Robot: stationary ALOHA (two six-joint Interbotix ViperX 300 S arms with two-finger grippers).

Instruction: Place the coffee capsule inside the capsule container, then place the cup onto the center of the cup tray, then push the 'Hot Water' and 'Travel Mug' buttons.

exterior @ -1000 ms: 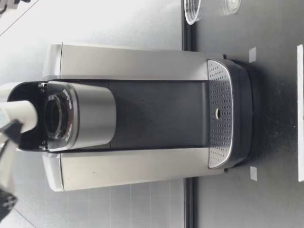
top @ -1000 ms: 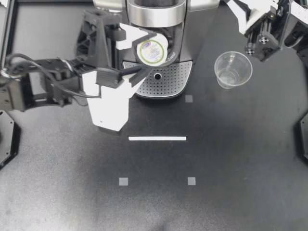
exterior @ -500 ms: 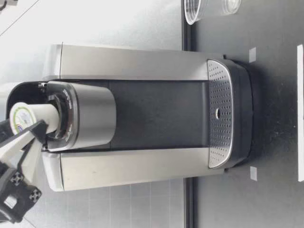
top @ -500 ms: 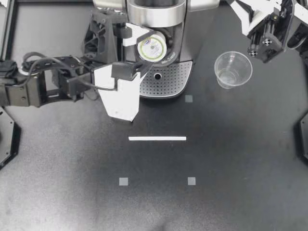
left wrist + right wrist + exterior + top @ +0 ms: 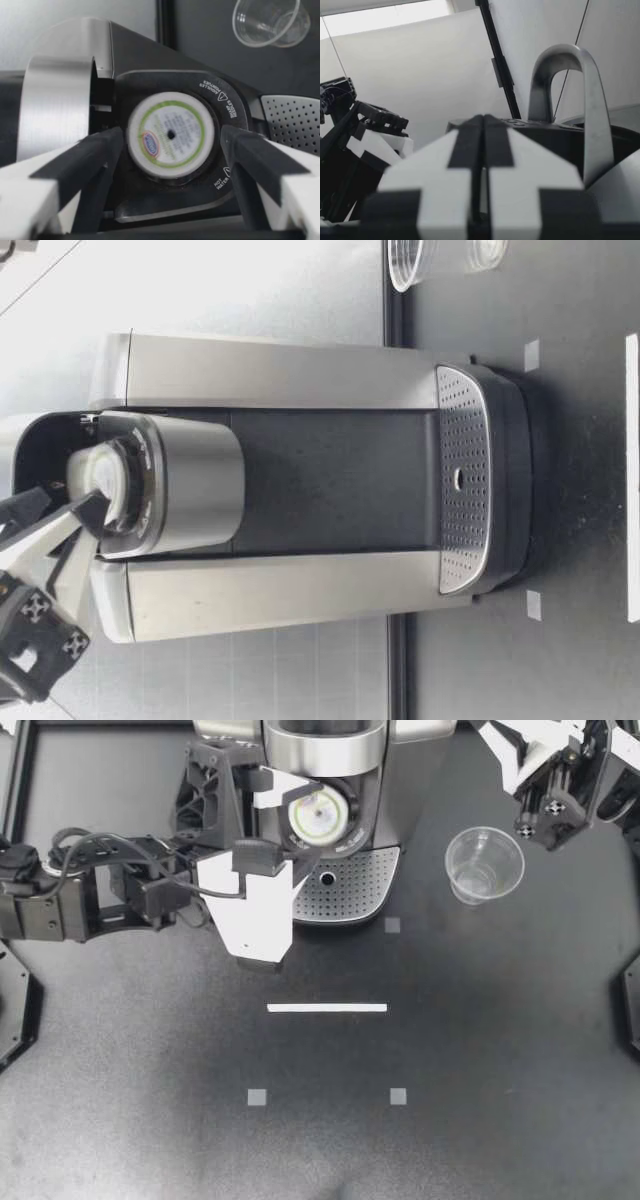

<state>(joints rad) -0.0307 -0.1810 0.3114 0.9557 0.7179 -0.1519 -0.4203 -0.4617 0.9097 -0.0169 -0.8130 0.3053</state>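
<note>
Left arm (image 5: 100, 907) jaws apart; right arm (image 5: 562, 782) jaws together.

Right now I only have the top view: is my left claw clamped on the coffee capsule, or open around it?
Observer: Open. In the left wrist view your left claw has a dark gap between each finger and the coffee capsule, which sits in the capsule container.
Operator: Is it down in there or perched on top?
Observer: In the low view its body is inside the container's ring and its top stands a little above. I cannot tell whether it is fully seated.
Operator: Is my right claw ready for the cup?
Observer: Not yet. The right wrist view shows your right claw shut, with nothing between its fingers, so it must open before it can take the cup.
</note>
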